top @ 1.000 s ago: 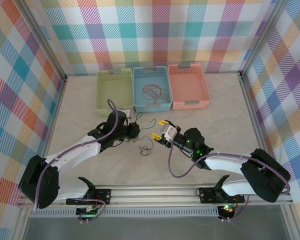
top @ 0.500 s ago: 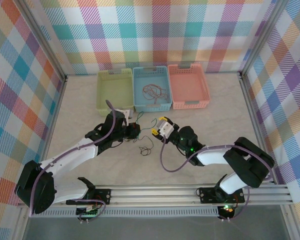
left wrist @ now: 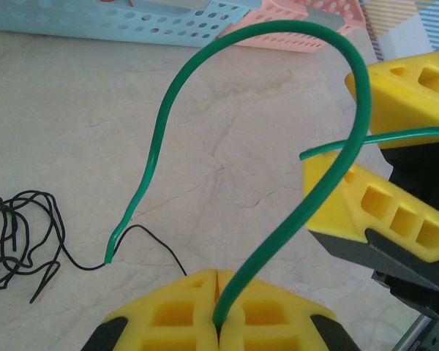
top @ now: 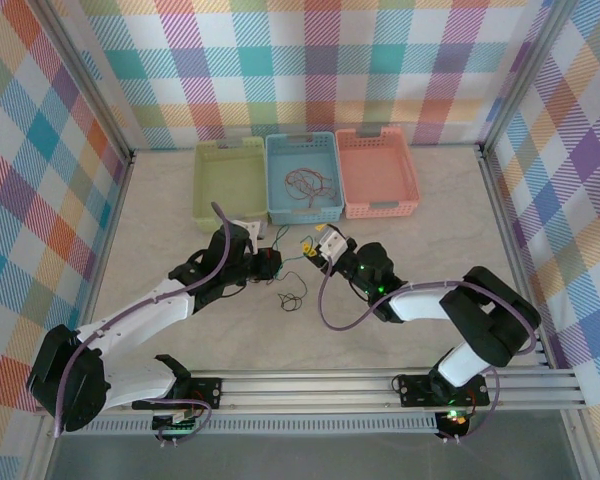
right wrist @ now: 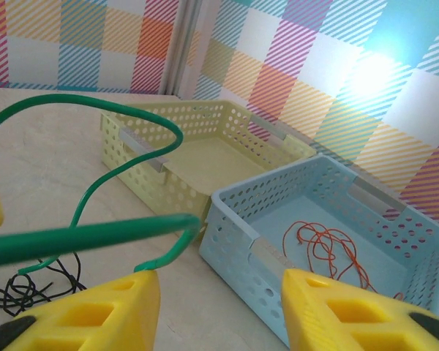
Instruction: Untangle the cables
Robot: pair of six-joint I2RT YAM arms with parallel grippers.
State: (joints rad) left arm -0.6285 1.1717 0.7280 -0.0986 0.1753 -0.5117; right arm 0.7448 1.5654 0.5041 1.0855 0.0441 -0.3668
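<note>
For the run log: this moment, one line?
left hand shut on green cable | right hand open | black cable on table

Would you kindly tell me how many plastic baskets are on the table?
3, side by side at the far edge: yellow-green basket left, blue basket in the middle, pink basket right. None looks hidden.

Bright, even, diffuse light from above in the overhead view; only faint, soft shadows beneath the arms on the tabletop (top: 160, 250). Sharp from edge to edge there, colours clean, no glare. At the right wrist, a blown-out white glare patch on the checked wall (right wrist: 373, 80); heavy blur on the nearest green cable (right wrist: 80, 238) and the yellow jaws, crisp on the blue basket (right wrist: 230, 230). At the left wrist, soft focus on the close jaws, sharper on the black cable (left wrist: 14, 219) and the tabletop grain.
</note>
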